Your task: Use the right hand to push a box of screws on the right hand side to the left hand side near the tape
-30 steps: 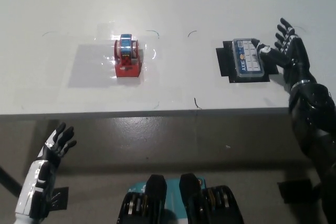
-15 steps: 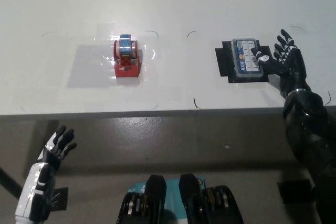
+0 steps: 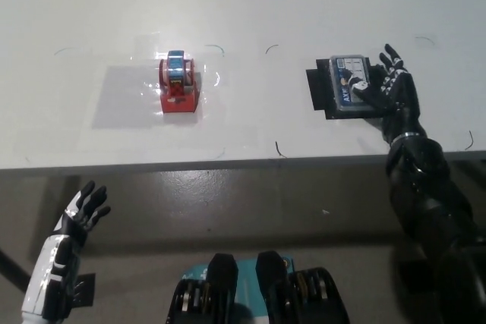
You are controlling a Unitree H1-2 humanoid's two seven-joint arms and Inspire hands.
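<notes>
With spread fingers of black right hand [image 3: 386, 86] flat against blue-lidded plastic screw box [image 3: 351, 86], best pushed low and steadily leftward across white table [image 3: 250, 5] toward red tape dispenser [image 3: 179, 83], white left hand [image 3: 80, 212] open below table edge.

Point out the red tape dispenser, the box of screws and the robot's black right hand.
Red tape dispenser with blue-striped roll [image 3: 178, 85]: head view, on the roll.
Flat dark box of screws [image 3: 346, 89]: head view, left lid.
Black right hand [image 3: 387, 89]: head view, palm.

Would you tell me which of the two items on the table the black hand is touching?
The box of screws on the black mat, under the right hand; the red tape dispenser stands untouched.
</notes>
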